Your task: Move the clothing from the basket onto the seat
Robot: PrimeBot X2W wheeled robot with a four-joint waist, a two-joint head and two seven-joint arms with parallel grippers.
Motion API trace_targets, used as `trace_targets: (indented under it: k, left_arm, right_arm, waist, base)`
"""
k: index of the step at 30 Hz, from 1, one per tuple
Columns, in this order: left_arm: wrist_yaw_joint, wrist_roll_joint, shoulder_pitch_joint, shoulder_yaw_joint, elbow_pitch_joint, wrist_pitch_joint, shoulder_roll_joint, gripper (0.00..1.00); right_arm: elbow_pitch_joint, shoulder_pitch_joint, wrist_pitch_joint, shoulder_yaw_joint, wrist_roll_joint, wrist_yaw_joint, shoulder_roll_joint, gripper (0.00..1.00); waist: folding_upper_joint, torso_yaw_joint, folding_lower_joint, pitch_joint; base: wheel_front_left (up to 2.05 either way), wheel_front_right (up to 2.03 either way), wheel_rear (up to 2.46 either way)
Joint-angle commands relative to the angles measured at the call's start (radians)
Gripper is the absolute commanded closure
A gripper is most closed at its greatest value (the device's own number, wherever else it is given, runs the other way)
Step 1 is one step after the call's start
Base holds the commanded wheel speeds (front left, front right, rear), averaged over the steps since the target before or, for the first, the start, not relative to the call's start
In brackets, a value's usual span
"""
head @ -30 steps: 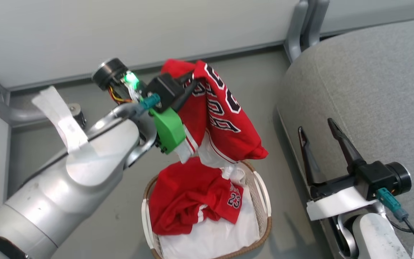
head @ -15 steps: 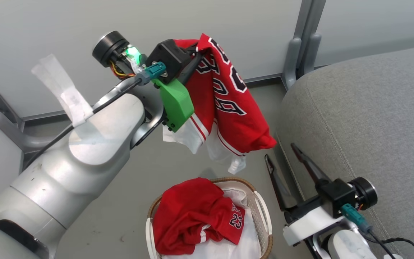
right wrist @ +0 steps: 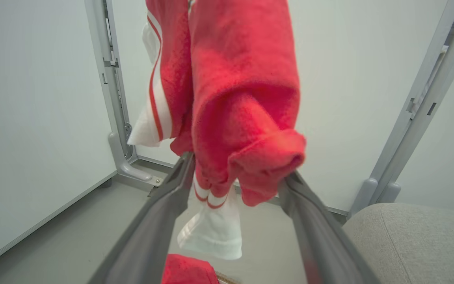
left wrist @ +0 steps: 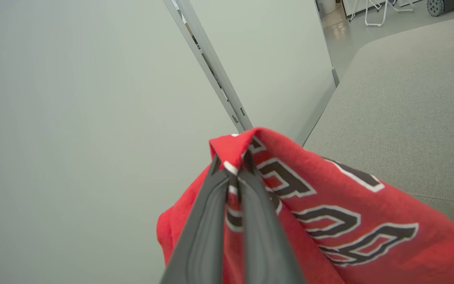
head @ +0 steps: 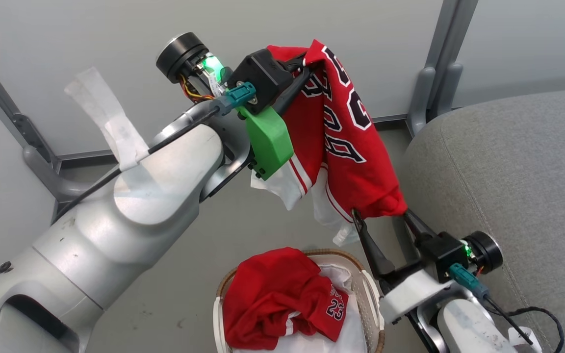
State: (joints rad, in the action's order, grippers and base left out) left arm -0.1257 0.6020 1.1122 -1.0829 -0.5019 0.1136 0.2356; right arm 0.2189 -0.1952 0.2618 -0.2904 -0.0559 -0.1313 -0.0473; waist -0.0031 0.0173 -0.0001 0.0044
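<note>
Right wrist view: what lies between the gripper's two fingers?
In that view, the red jersey, its bunched lower end hanging between the fingers of the open right gripper, not clamped.

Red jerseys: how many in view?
2. One jersey hangs pinched in the left tool, clear of the basket; the other jersey lies crumpled in it. More may be hidden beneath.

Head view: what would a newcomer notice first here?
A red jersey hangs from the shut left gripper, its lower end between the open fingers of the right gripper. Below, a second red garment marked 23 lies in the white basket, and the grey seat stands at the right.
</note>
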Motion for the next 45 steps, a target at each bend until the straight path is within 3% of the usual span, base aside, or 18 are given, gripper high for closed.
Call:
trace_targets:
  k: [1, 9, 10, 11, 13, 14, 20, 21, 22, 24, 27, 33, 45]
  left_arm:
    - [0.005, 0.003, 0.010, -0.003, 0.010, -0.003, 0.000, 1.00]
    - [0.013, 0.011, -0.007, -0.010, 0.069, -0.009, 0.000, 1.00]
    - [0.014, 0.012, -0.011, -0.010, 0.074, -0.010, 0.001, 1.00]
    - [0.015, 0.014, -0.014, -0.011, 0.081, -0.010, 0.003, 1.00]
    - [0.018, 0.022, -0.022, -0.007, 0.092, -0.008, 0.007, 1.00]
    - [0.020, 0.025, -0.025, -0.006, 0.096, -0.008, 0.011, 1.00]
    - [0.040, 0.058, -0.077, 0.010, 0.100, 0.014, 0.031, 1.00]
    - [0.046, 0.067, -0.094, 0.018, 0.098, 0.027, 0.035, 0.91]
    - [0.051, 0.073, -0.111, 0.022, 0.095, 0.038, 0.038, 0.71]
    - [0.059, 0.096, -0.152, 0.032, 0.085, 0.063, 0.042, 0.58]
    - [0.077, 0.129, -0.215, 0.061, 0.064, 0.107, 0.044, 0.00]
    - [0.068, 0.137, -0.344, 0.131, 0.064, 0.152, 0.039, 0.00]
    - [0.034, 0.014, -0.639, 0.346, 0.107, 0.152, -0.002, 0.00]
  right_arm:
    - [-0.019, -0.021, 0.005, 0.002, -0.002, 0.001, -0.005, 0.00]
    - [-0.033, -0.083, 0.005, -0.020, 0.035, 0.001, -0.005, 0.00]
    - [-0.023, -0.090, 0.005, -0.021, 0.038, 0.001, -0.005, 0.10]
    - [-0.010, -0.101, 0.005, -0.020, 0.038, 0.001, -0.005, 0.58]
    - [0.008, -0.119, 0.005, -0.015, 0.035, 0.001, -0.005, 0.97]
    - [0.015, -0.126, 0.005, -0.014, 0.034, 0.001, -0.005, 1.00]
    - [0.000, -0.155, 0.005, 0.011, 0.027, 0.001, -0.005, 1.00]
    - [-0.009, -0.158, 0.005, 0.018, 0.023, 0.001, -0.005, 1.00]
    - [-0.014, -0.160, 0.005, 0.024, 0.021, 0.001, -0.005, 1.00]
    - [-0.027, -0.161, 0.005, 0.035, 0.019, 0.001, -0.005, 1.00]
    - [-0.049, -0.170, 0.005, 0.046, 0.019, 0.001, -0.005, 1.00]
    - [-0.092, -0.191, 0.005, 0.073, 0.022, 0.001, -0.005, 1.00]
    - [-0.127, -0.185, 0.005, 0.131, 0.055, 0.001, -0.004, 1.00]
  waist:
    - [0.0031, 0.007, 0.0001, -0.003]
    - [0.0031, 0.024, 0.0001, -0.001]
    - [0.0031, 0.025, 0.0001, -0.001]
    - [0.0031, 0.027, 0.0001, 0.001]
    - [0.0031, 0.029, 0.0001, 0.003]
    - [0.0031, 0.029, 0.0001, 0.004]
    - [0.0031, 0.028, 0.0001, 0.011]
    - [0.0031, 0.027, 0.0001, 0.013]
    - [0.0031, 0.026, 0.0001, 0.014]
    - [0.0031, 0.024, 0.0001, 0.018]
    - [0.0031, 0.020, 0.0001, 0.027]
    - [0.0031, 0.010, 0.0001, 0.043]
    - [0.0031, 0.003, 0.0001, 0.060]
  base:
    - [0.00, 0.00, 0.00]
    - [0.00, 0.00, 0.00]
    - [0.00, 0.00, 0.00]
    - [0.00, 0.00, 0.00]
    - [0.00, 0.00, 0.00]
    - [0.00, 0.00, 0.00]
    - [0.00, 0.00, 0.00]
    - [0.00, 0.00, 0.00]
    - [0.00, 0.00, 0.00]
    - [0.00, 0.00, 0.00]
    - [0.00, 0.00, 0.00]
    - [0.00, 0.00, 0.00]
    - [0.00, 0.00, 0.00]
